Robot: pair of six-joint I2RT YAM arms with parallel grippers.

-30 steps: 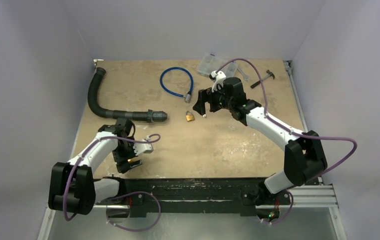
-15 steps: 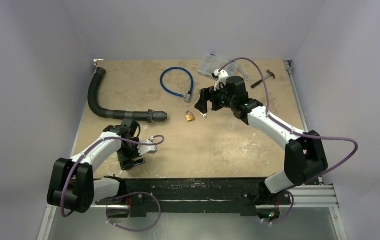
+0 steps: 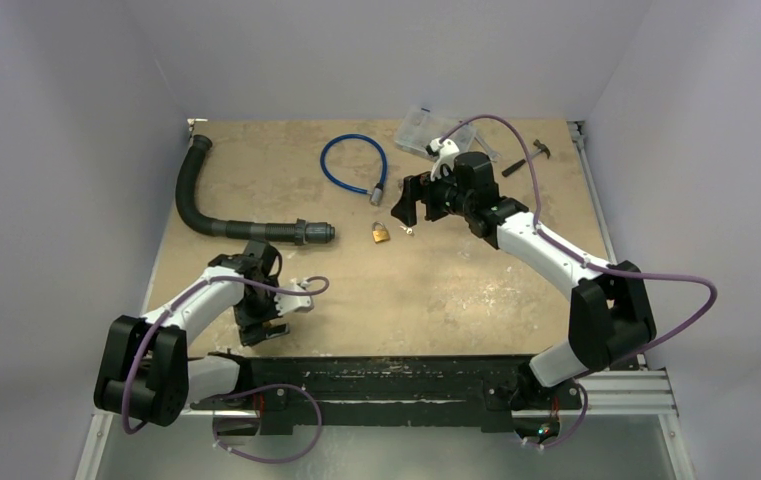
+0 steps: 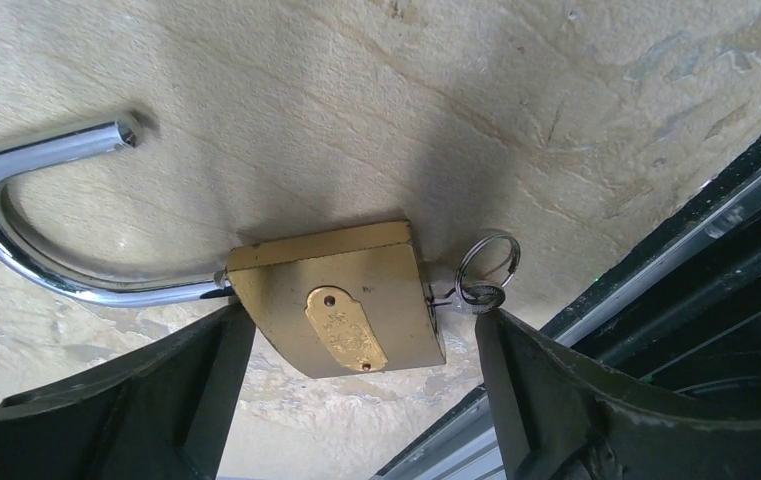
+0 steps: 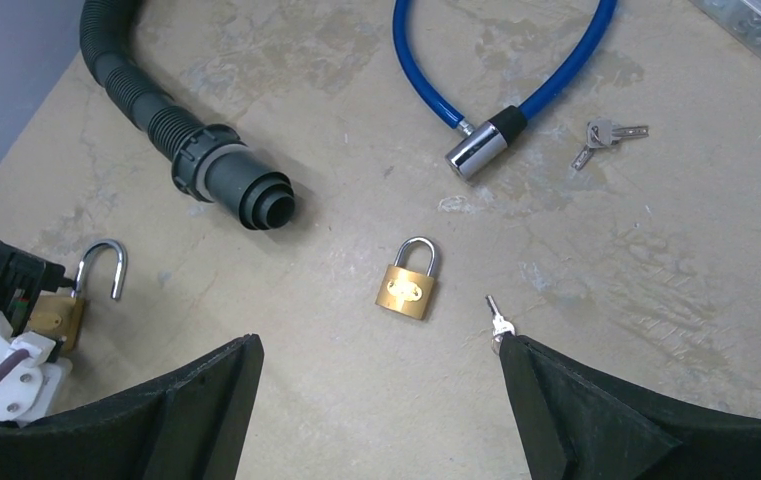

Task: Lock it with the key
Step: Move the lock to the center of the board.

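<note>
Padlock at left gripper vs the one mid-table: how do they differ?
Shackle: the left padlock's is swung open; the middle padlock's is closed. Key: the left padlock has a ringed key in it; the middle padlock has none, a loose key lies beside it. Place: the left padlock sits between the fingers of the left gripper; the middle padlock lies free. Both are brass with silver shackles.

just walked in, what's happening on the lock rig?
The left gripper straddles a brass padlock with its shackle swung open and a key in its side. The fingers are open, not pinching it. The right gripper hovers open over a small padlock that is shut, with a loose key by its fingertip. The brass padlock isn't locked yet.
</note>
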